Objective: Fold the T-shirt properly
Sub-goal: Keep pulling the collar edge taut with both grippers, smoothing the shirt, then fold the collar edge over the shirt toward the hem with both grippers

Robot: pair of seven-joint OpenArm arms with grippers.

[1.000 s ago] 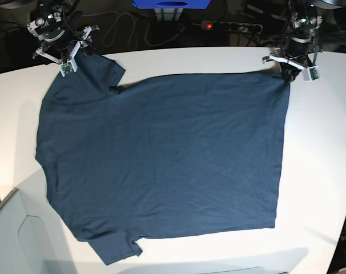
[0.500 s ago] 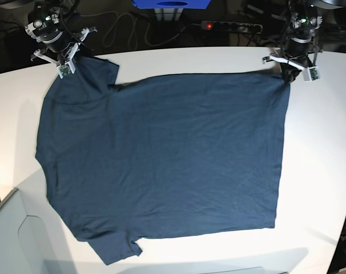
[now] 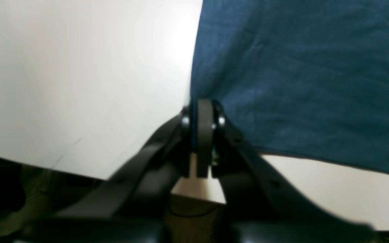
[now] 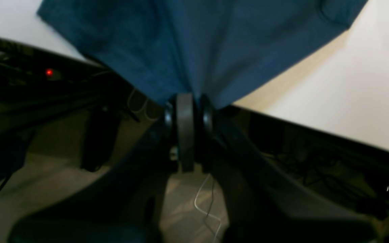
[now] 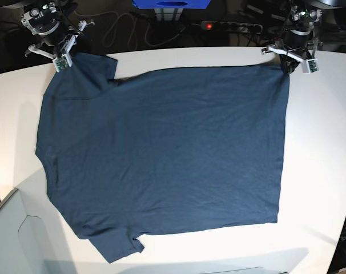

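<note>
A: Where does the T-shirt (image 5: 161, 160) lie at this point?

B: It lies spread flat over most of the white tabletop (image 5: 324, 171) in the base view. The neck and sleeves are toward the left of the frame and the hem runs down the right side. One sleeve points to the upper left corner, the other to the bottom edge. Only faint wrinkles show across the body.

A: State of the jaws?

B: Both pairs are clenched on cloth. The right gripper (image 4: 185, 101), at upper left of the base view (image 5: 60, 57), pinches the tip of the upper sleeve; in its wrist view the fabric fans out from the closed jaws. The left gripper (image 3: 204, 108), at upper right of the base view (image 5: 293, 64), pinches the upper hem corner, with the shirt's edge running straight into the jaws.

A: How is the material judged to handle?

B: Thin, soft and light, with no stiffness of its own. It drapes and tents from each pinch point, so anything unsupported would be expected to sag. The weave looks matte, so slipping seems unlikely, but a pinch this near the edge could pull free under tension.

A: Best places to take hold?

B: Corners and seams: the sleeve tips, shoulders and hem corners. The present holds span the shirt's far edge, which suits carrying that edge over toward the near one. Uneven lifting would likely skew the fold line.
</note>
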